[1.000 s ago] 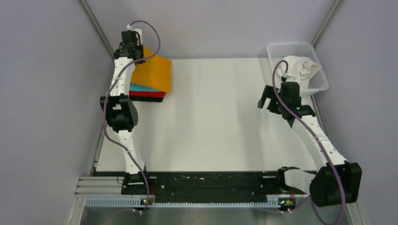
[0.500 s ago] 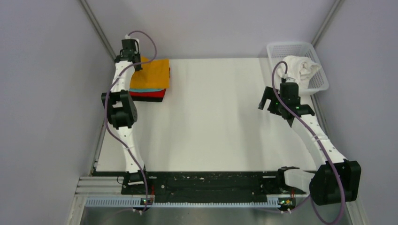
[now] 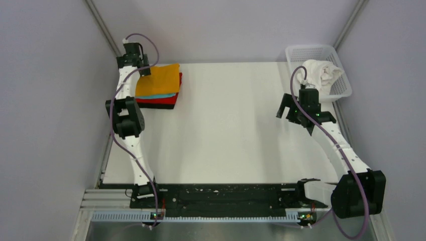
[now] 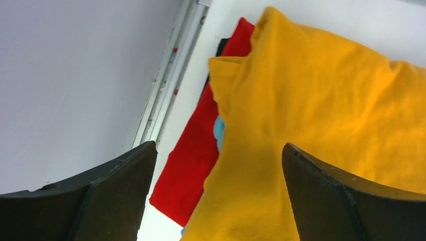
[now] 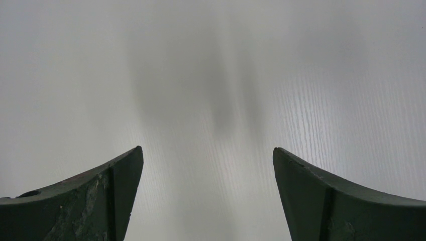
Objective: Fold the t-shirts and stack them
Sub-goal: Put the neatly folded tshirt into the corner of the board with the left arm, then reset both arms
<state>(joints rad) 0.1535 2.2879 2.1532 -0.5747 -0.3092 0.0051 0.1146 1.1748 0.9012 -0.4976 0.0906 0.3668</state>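
At the near edge of the table (image 3: pixel 226 135) the two arms stand on their bases. The right gripper (image 5: pixel 207 150) hangs over the bare white table top on the right side, somewhat past the middle. Its jaws are wide apart and hold nothing; between them only the table surface and a soft shadow are seen. Farther back, at the far left corner, lies the stack of folded t-shirts. The orange t-shirt (image 3: pixel 160 79) is on top, and under it the edges of the teal t-shirt (image 3: pixel 156 95), the red t-shirt (image 3: pixel 160 100) and the black t-shirt (image 3: pixel 156 106) show at the near side. The orange one does not lie exactly square on the others, and in the left wrist view its edge is a little wrinkled. The left gripper (image 4: pixel 218 148) is over the far left part of this stack, jaws spread wide with nothing clamped between them; whether the fingers touch the cloth I cannot tell. At the far right corner stands the white mesh basket (image 3: pixel 307 50), and the white t-shirt (image 3: pixel 321 73) lies crumpled inside it.
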